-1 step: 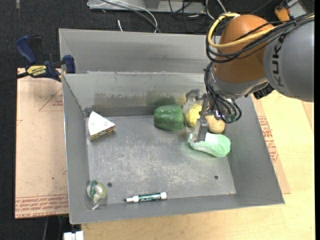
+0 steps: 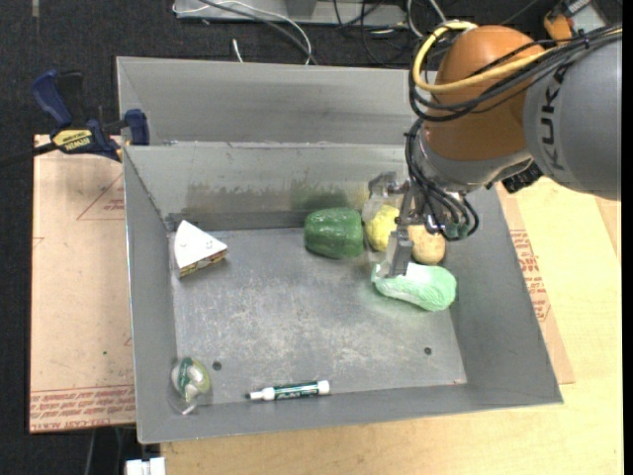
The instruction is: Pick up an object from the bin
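Reaching in from the right, the gripper (image 2: 400, 257) is set low at the bin's (image 2: 297, 334) right middle, at the upper edge of a pale green toy cabbage (image 2: 423, 289), beside a yellow lump (image 2: 381, 231), a tan lump (image 2: 429, 248) and a dark green toy pepper (image 2: 333, 233); whether it is wide or narrow cannot be told

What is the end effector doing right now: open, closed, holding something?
End effector: cannot be told; it sits low among a yellow lump, a tan lump and a pale green object.
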Robot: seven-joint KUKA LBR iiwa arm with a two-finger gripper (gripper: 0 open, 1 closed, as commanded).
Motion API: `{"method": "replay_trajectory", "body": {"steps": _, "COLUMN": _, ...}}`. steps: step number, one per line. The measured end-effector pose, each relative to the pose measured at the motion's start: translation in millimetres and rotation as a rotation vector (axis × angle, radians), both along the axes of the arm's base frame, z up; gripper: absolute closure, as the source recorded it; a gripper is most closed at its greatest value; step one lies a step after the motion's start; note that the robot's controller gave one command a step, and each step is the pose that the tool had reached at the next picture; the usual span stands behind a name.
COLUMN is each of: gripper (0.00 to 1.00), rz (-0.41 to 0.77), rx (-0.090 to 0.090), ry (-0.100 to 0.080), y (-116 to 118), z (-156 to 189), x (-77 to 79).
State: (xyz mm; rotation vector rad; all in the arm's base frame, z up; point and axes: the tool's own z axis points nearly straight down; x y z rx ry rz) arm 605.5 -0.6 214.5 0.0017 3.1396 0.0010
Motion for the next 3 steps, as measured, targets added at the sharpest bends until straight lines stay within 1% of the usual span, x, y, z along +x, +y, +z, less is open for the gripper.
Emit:
{"method": "replay_trajectory", "body": {"steps": 1, "gripper": 0.0, "rz": -0.055, "rx": 0.001, "ry": -0.002, "y": -48.2, "z": -78.3, "x": -20.2}}
{"method": "replay_trajectory", "body": {"steps": 2, "gripper": 0.0, "rz": -0.156, "rx": 0.003, "ry": 0.002, "y": -64.7, "z": -103.4, "x": -32.7}}
{"method": "replay_trajectory", "body": {"steps": 3, "gripper": 0.0, "rz": -0.188, "rx": -0.001, "ry": 0.004, "y": -95.8, "z": -97.5, "x": -47.6}}
